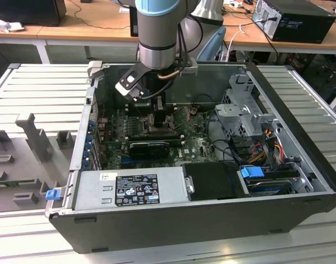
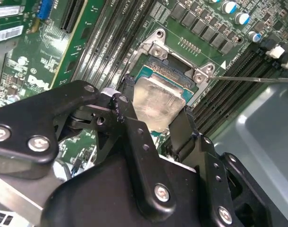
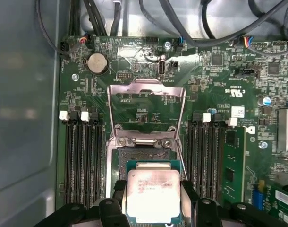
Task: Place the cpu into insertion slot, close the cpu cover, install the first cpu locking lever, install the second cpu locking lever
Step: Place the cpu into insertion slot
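1. The jaws pinch the cpu [image 3: 153, 195] by two opposite edges.
2. It lies flat over the slot [image 3: 144, 154]; whether it is seated I cannot tell.
3. The cover [image 3: 148, 85] stands open beyond.

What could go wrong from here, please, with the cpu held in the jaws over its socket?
1. The jaws hold the cpu over the insertion slot; landing offset or tilted, it could bend the fine pins.
2. The cpu cover stands open beside the slot; the jaws might knock it shut early.

Exterior view high; wrist views near insertion slot [image 3: 134, 155] [image 2: 168, 74].
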### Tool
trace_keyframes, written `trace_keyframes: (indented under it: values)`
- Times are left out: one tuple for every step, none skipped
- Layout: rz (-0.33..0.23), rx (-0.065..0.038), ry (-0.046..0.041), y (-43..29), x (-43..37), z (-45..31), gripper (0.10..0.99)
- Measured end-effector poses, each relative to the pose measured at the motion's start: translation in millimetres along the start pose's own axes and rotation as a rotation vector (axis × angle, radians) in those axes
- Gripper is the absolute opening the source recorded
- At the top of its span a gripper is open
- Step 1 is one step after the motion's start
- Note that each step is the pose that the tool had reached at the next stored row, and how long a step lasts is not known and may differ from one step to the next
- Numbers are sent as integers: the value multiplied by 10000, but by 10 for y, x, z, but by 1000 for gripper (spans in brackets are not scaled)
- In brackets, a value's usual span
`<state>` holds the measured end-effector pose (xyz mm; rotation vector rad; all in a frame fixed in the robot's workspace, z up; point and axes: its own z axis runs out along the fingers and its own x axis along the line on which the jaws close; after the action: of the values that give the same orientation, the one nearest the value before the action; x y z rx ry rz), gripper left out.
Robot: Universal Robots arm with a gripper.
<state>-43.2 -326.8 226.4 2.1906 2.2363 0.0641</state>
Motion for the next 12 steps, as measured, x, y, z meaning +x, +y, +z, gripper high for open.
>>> trace_keyframes:
  values:
    - [-2,0,0,0,1,5,541]
    - [0,0,0,0,5,9,541]
    - [-1,0,0,0,5,13,541]
    - [0,0,0,-1,7,15,541]
    - [-1,0,1,0,8,20,541]
    - [0,0,0,-1,8,23,541]
    - [-1,0,0,-1,8,27,541]
    - [1,1,-1,-1,8,31,541]
    - [1,0,1,-1,8,35,541]
    - [1,0,1,-2,8,38,541]
    - [1,-1,2,-1,8,43,541]
    - [1,-1,2,-2,9,51,541]
